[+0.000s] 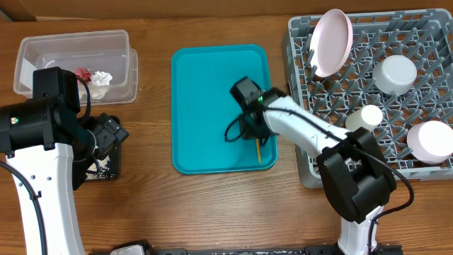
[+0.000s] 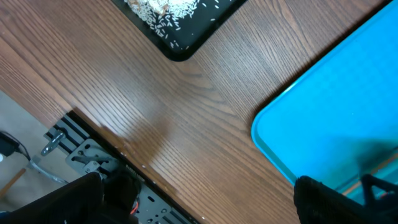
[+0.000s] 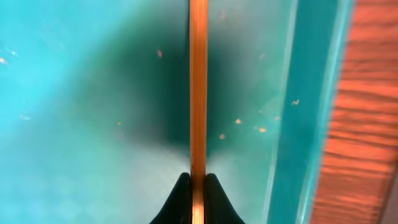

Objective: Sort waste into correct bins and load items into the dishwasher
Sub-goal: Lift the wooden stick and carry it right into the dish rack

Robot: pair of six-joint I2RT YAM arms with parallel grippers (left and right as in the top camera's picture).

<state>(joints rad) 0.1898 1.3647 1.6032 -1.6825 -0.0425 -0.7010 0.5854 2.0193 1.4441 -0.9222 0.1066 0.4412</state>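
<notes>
My right gripper (image 1: 253, 131) is shut on the thin wooden stick (image 3: 198, 74), low over the teal serving tray (image 1: 205, 92). The stick's free end (image 1: 258, 151) points toward the tray's near right corner. My left gripper (image 1: 106, 134) hangs open and empty over the wood, beside the black tray (image 2: 180, 50) that holds white rice crumbs (image 2: 168, 9). The clear tub (image 1: 127, 67) holds the red wrapper (image 1: 82, 74) and the white napkin (image 1: 102, 78). The grey dish rack (image 1: 297, 42) carries the plate (image 1: 331, 41), a pale bowl (image 1: 395, 74), the pink bowl (image 1: 430, 140) and the white cup (image 1: 364, 117).
The teal tray's rim (image 2: 273, 155) lies just right of my left gripper (image 2: 199, 205). A metal mounting rail (image 2: 93, 155) runs along the table's near edge. The right arm reaches from the table's front, across over the rack's left wall.
</notes>
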